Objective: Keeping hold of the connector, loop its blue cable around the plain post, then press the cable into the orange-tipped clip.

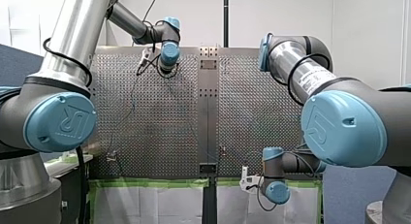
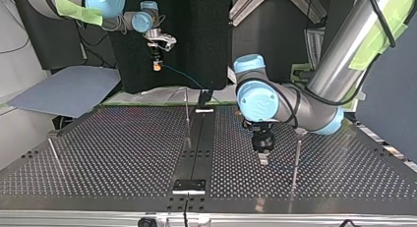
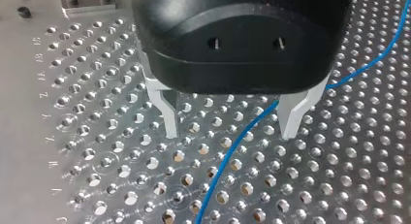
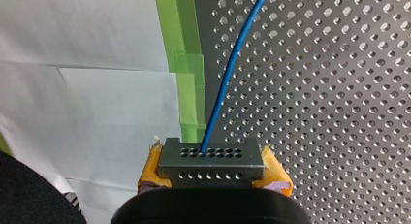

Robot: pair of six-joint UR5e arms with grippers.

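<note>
Pinching the grey multi-holed metal connector (image 4: pixel 211 158) between yellow pads (image 4: pixel 275 173) is my right gripper (image 4: pixel 213 171); its blue cable (image 4: pixel 234 69) runs over the perforated metal table (image 4: pixel 339 88) to my left gripper (image 3: pixel 230 132), fingers (image 3: pixel 169 120) spread astride it. Loop and clip steps look undone.

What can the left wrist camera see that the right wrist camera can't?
Only the left wrist view shows my left gripper, open above the blue cable. Only the right wrist view shows my right gripper shut on the connector, plus green tape and white paper. Both show the blue cable and the holed table.
</note>
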